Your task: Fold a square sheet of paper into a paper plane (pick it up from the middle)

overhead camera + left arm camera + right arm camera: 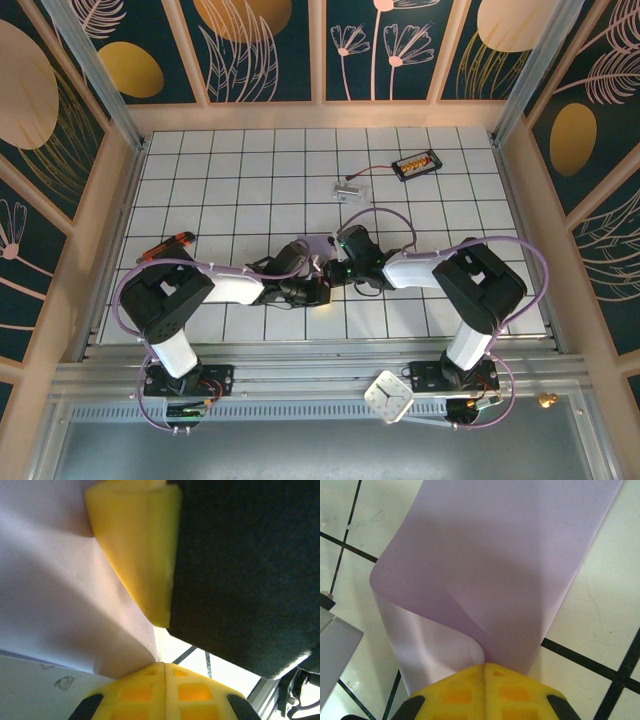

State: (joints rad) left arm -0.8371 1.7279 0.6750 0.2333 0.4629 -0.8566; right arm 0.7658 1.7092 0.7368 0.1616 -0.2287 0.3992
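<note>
The square sheet of paper (318,243) is thin lavender paper lying mid-table, mostly hidden under the two wrists. My left gripper (318,272) and right gripper (338,268) meet tip to tip over it. In the left wrist view the yellow pads (150,690) are pressed together with the sheet's (60,605) edge pinched at their tip (164,666); the other arm's yellow finger (137,545) and black body hang just ahead. My right gripper (485,666) is also shut on the sheet (495,560), which curls back over itself above the white tiles.
A small clear plastic piece with a wire (350,188) and a black holder with orange parts (416,164) lie at the back. An orange-handled tool (170,243) rests at the left edge. A white clock-like square (388,395) sits on the near rail.
</note>
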